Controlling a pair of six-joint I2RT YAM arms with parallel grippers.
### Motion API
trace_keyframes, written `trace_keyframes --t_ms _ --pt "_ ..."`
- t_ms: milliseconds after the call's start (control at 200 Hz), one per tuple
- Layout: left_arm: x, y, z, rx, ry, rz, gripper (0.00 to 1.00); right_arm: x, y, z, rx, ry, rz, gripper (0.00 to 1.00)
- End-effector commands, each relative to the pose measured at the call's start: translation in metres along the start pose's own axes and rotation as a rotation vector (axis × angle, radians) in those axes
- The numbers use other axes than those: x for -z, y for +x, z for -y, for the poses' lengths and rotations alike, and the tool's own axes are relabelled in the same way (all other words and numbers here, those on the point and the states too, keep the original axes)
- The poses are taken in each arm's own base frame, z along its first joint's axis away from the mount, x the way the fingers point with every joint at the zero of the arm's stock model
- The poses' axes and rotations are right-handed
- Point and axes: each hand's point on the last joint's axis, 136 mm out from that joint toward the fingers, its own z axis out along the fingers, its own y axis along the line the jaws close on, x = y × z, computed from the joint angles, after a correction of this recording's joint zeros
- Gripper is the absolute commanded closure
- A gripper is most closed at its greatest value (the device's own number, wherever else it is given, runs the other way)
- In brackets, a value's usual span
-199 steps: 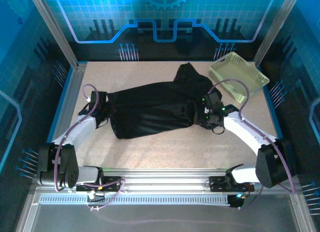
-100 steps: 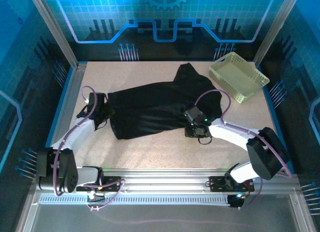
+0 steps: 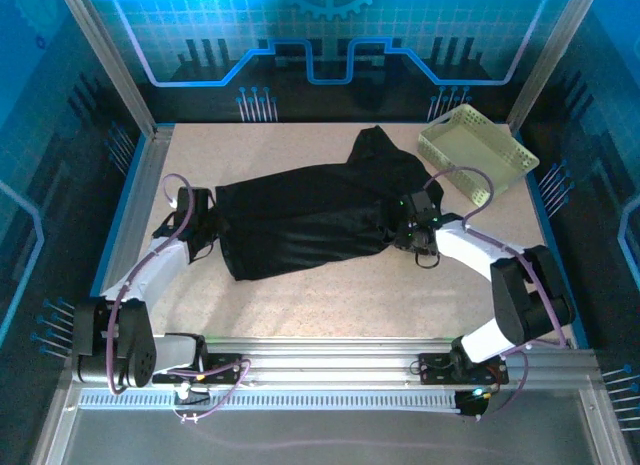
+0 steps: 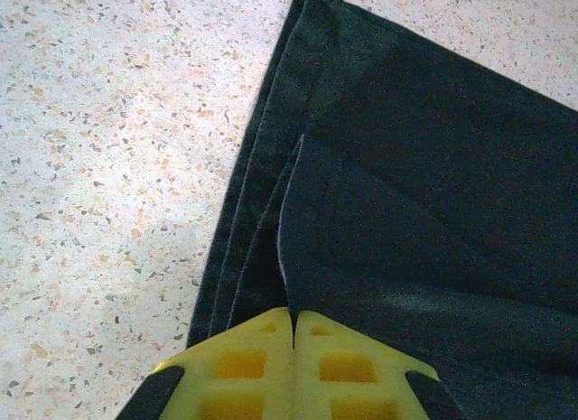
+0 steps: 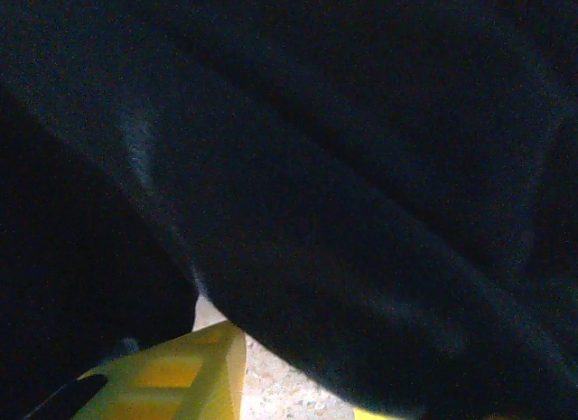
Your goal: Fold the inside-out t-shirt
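Here, left claw point(image 4: 293, 322) pinches t-shirt point(image 3: 300, 220) left edge; right claw point(image 3: 402, 237) at right edge, not gripping yet.

Left arm point(image 3: 150, 270): I extend it forward from my base, with the forearm low and the wrist tipped down.
Left gripper point(image 4: 293, 330): my jaws are pressed fully together. A ridge of the inside-out t-shirt point(image 4: 433, 212) runs into the seam between the tips and is pinched there.
Right arm point(image 3: 470, 253): my elbow is folded out to my right, and the forearm reaches inward to the left.
Right gripper point(image 5: 298, 384): my fingers point(image 5: 172, 379) stand apart. Cloth lies across the gap just ahead of them. I do not have a grip yet.
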Motion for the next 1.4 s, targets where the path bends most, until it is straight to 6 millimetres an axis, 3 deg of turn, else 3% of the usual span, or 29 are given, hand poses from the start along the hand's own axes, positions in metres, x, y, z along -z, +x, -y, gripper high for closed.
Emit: trace_keyframes --t_ms 0,185,335,430,570,820,1396 --pt "0.003 -0.004 -0.003 -0.001 0.005 0.017 1.00 0.020 -0.017 0.000 0.035 -0.015 0.055 0.63" --pt "0.002 -0.003 -0.002 -0.001 0.012 0.013 1.00 0.025 0.008 -0.015 0.001 -0.137 0.017 0.63" --pt "0.002 -0.002 -0.001 0.003 0.018 0.009 1.00 0.037 0.029 -0.041 0.001 -0.248 0.028 0.63" --pt "0.001 -0.001 -0.001 0.004 0.019 0.007 1.00 0.043 0.034 -0.057 0.020 -0.278 0.066 0.62" --pt "0.001 0.000 0.000 0.010 0.026 0.003 1.00 0.038 0.038 -0.069 -0.003 -0.307 0.100 0.57" --pt "0.004 -0.002 0.003 0.013 0.039 0.005 1.00 0.021 0.035 -0.060 -0.113 -0.279 0.159 0.58" --pt "0.004 0.001 0.001 0.016 0.041 0.002 1.00 -0.010 0.042 -0.048 -0.129 -0.173 0.134 0.62"
